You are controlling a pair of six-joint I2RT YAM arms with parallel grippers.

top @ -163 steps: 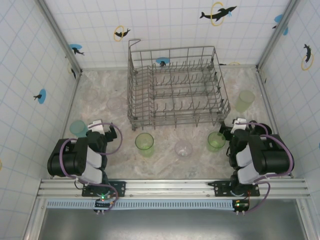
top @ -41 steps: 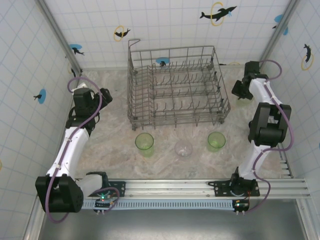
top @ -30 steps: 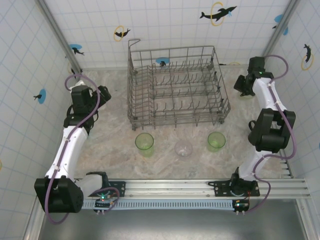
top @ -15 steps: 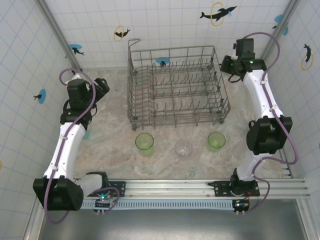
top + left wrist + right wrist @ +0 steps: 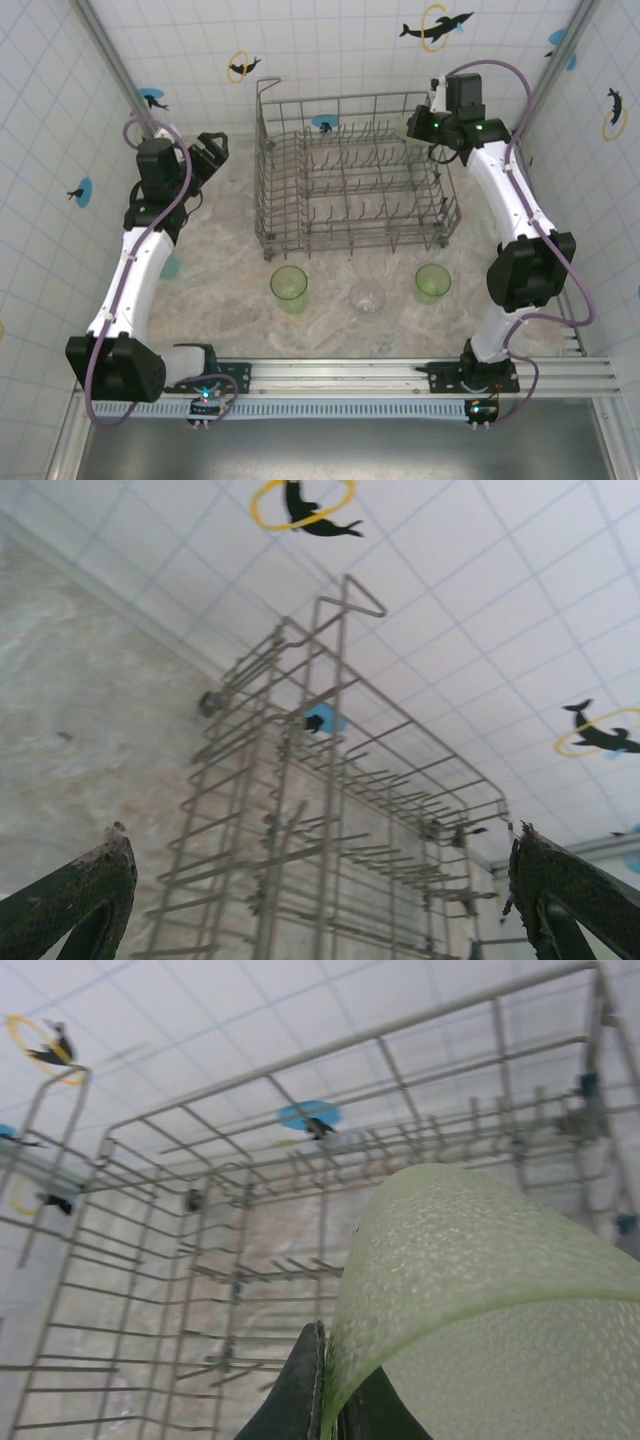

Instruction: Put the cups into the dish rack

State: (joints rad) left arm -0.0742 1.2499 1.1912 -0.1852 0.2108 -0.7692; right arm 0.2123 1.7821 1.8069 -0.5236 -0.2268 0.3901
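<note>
Right gripper [image 5: 425, 130] is clamped on a pale green cup [image 5: 470, 1290] above the far right corner of the dish rack [image 5: 350, 228], the cup's pebbled wall pinched between a finger inside the rim and one outside. The left gripper [image 5: 207, 153] hangs near the rack's left side with its jaws spread wide and nothing between them.

The cup looks like thin, light plastic. It probably flexes a little at the rim and is not fragile, though its textured skin may slip if tilted hard. A rim pinch suits it, and likely suits the green tumbler [image 5: 289, 283], the clear tumbler [image 5: 367, 297] and the second green tumbler [image 5: 433, 281], all standing on the table in front of the rack.

Much is obscured. The wrist view cuts off part of the cup, so the depth of the grip cannot be judged. A teal cup [image 5: 171, 266] sits half behind the left arm. Clear plastic against pale marbled table is hard to read, so another tumbler could go unnoticed.
</note>
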